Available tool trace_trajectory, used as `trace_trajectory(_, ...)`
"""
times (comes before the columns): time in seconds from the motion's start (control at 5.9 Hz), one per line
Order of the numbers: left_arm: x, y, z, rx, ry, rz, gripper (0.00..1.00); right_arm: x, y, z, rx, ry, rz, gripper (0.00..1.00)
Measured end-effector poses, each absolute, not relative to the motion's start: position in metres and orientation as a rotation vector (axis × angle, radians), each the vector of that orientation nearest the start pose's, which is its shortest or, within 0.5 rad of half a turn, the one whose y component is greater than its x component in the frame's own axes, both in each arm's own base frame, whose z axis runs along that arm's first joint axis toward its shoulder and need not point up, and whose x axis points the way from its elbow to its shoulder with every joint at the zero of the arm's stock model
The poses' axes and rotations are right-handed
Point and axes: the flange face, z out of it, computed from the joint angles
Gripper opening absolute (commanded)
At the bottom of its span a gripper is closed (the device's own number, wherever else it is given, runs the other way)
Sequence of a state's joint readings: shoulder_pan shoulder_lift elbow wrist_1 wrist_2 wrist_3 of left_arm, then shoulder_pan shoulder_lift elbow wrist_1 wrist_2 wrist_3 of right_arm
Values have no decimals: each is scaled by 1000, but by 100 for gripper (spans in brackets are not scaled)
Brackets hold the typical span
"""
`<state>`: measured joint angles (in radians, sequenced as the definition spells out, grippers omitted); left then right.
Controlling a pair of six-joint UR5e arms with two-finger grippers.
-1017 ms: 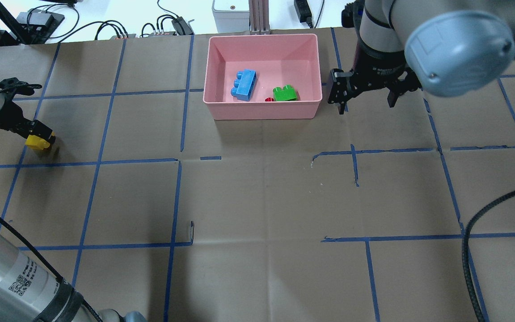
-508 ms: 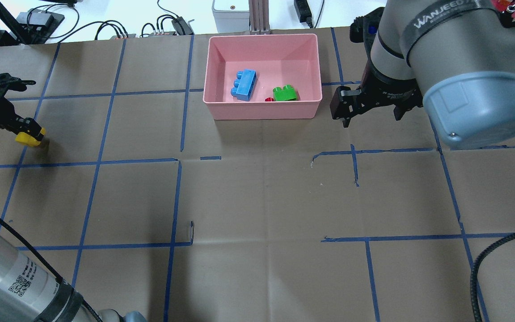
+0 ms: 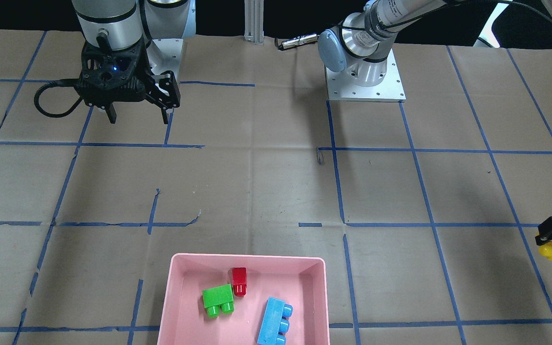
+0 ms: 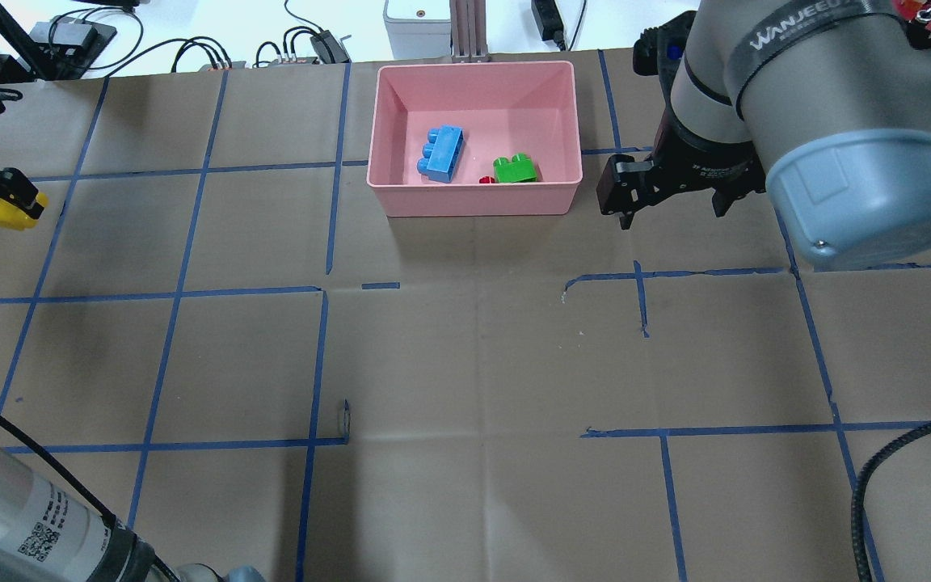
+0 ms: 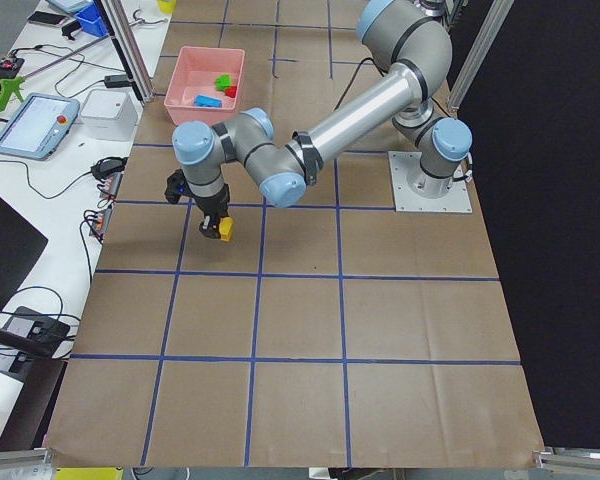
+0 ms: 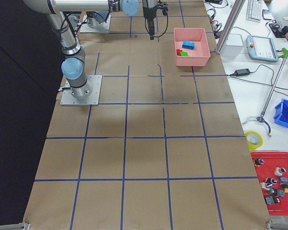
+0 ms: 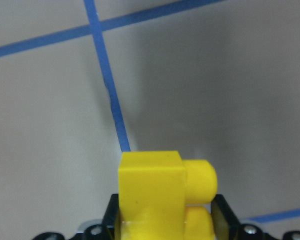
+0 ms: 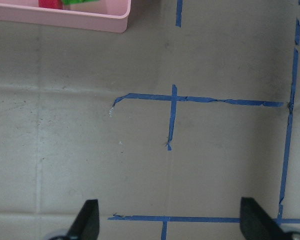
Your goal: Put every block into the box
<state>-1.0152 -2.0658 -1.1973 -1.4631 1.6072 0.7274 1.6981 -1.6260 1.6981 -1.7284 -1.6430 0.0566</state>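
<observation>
Your left end effector (image 4: 18,197) pinches the small yellow two-stud plastic brick (image 4: 10,215) by its studs and flat underside: light, stiff, probably slick.

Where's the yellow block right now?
Overhead view, far left edge: the yellow block is clamped in the left gripper, above the table, far left of the pink box.
</observation>
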Motion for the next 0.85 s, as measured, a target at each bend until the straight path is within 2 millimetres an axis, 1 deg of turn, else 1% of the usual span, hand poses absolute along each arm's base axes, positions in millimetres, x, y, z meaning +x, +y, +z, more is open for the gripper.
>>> trace_trajectory(0.17, 207, -669, 433, 188, 3120, 73, 11, 185, -456, 468, -108, 3200, -147, 100)
trace_trajectory(0.34, 139, -690, 457, 80, 3141, 57, 11, 186, -456, 468, -109, 3200, -147, 100)
trace_trajectory(0.51, 63, -709, 459, -30, 3164, 32, 11, 186, -457, 467, -109, 3200, -146, 100)
trace_trajectory(0.68, -21, -725, 450, -122, 3175, 8, 11, 186, -458, 466, -109, 3199, -143, 100)
trace_trajectory(0.85, -107, -736, 434, -203, 3189, -20, 11, 186, -459, 465, -109, 3199, -142, 100)
